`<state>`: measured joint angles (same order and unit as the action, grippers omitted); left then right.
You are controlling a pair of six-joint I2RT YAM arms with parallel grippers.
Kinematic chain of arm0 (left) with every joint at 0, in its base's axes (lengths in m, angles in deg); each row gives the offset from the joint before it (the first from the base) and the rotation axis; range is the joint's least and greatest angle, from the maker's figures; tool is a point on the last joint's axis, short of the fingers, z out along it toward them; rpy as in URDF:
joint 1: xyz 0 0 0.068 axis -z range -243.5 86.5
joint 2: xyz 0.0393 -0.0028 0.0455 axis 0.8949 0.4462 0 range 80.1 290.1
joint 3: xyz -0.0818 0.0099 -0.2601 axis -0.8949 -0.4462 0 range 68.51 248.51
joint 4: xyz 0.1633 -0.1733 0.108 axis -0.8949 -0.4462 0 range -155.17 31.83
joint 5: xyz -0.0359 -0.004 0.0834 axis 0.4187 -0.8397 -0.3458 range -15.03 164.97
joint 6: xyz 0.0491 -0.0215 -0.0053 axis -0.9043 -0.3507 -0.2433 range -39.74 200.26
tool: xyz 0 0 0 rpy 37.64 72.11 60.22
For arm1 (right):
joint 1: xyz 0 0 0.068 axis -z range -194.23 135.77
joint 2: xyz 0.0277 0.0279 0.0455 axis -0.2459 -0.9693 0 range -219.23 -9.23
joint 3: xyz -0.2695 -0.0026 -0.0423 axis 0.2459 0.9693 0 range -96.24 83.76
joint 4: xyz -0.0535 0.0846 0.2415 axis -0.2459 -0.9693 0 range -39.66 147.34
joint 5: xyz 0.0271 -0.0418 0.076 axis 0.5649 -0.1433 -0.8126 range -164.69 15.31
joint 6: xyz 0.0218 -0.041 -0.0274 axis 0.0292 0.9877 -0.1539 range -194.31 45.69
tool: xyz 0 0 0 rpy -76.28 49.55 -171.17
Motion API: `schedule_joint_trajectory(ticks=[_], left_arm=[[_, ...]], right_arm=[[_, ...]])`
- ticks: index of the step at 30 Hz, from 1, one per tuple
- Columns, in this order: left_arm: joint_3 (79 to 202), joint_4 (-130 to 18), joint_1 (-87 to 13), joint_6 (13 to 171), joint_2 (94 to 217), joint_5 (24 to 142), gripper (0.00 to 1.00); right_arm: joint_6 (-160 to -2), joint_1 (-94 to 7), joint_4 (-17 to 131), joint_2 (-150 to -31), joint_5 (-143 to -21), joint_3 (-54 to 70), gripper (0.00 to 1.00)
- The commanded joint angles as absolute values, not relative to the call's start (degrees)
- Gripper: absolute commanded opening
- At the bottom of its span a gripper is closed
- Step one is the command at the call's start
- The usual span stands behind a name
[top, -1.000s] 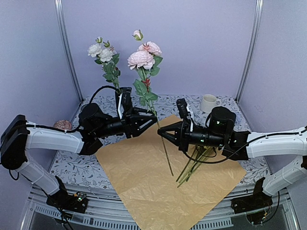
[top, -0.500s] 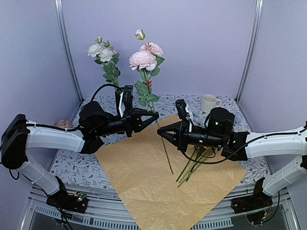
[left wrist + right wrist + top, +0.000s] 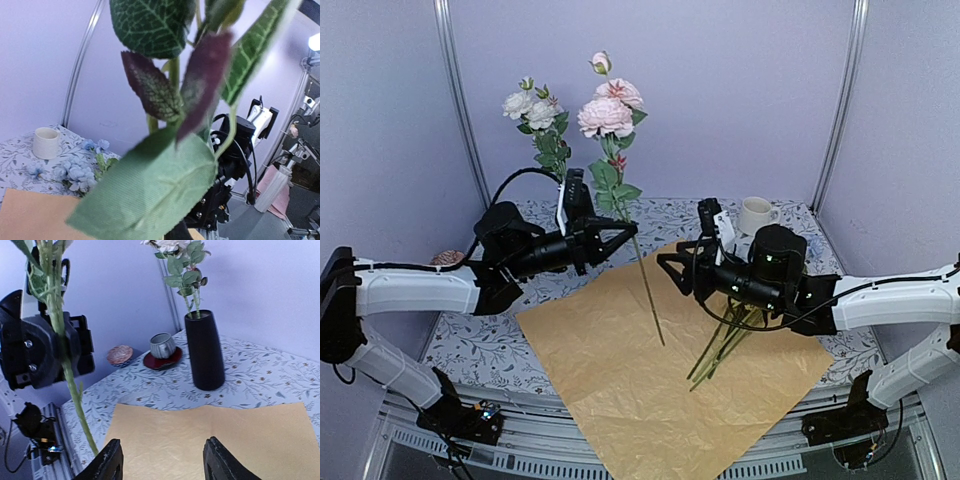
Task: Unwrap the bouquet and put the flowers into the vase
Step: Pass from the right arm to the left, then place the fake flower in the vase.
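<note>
Since a second ago the handover has finished: the left gripper (image 3: pixel 620 238) has clamped onto the long green-stemmed pink rose (image 3: pixel 606 115) and raised it up and to the left, while the right gripper (image 3: pixel 672 272) has let go, its fingers (image 3: pixel 111 465) now spread with nothing between them. The pink rose hangs tilted, held at mid-stem, with its lower end just above the flat sheet of crinkly tan kraft paper (image 3: pixel 620 400).

The tall matte black cylindrical vase (image 3: pixel 205 352) stands on the table behind the left arm and already holds white roses with green leaves (image 3: pixel 533 108). The remaining green stems (image 3: pixel 725 340) lie on the paper by the right arm.

To do this step well, the left arm probably needs to lift further so the long tail of stem clears the vase rim. It should then bring the stem upright over the mouth and lower it straight down, opening only once the end is well inside. The approach is best made from the side away from the white roses so the leaves do not snag. A sideways push on this slim vase could tip it.
</note>
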<state>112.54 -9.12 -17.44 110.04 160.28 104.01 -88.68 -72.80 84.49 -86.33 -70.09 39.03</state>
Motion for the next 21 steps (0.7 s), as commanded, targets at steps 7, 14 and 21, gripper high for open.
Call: schedule_joint_trajectory(ticks=[7,14,21], left_arm=[[110.2,-20.5,-27.7,105.9,151.1,98.8,0.0],[110.5,-27.9,-29.0,99.5,145.6,90.0,0.0],[113.3,-32.9,-29.7,96.5,144.6,81.4,0.0]], right_arm=[[-86.2,-68.8,82.9,-84.0,-52.9,39.6,0.99],[-85.0,-63.3,84.3,-88.8,-52.4,40.2,0.99],[-83.9,-62.8,93.6,-93.2,-52.3,45.7,0.99]])
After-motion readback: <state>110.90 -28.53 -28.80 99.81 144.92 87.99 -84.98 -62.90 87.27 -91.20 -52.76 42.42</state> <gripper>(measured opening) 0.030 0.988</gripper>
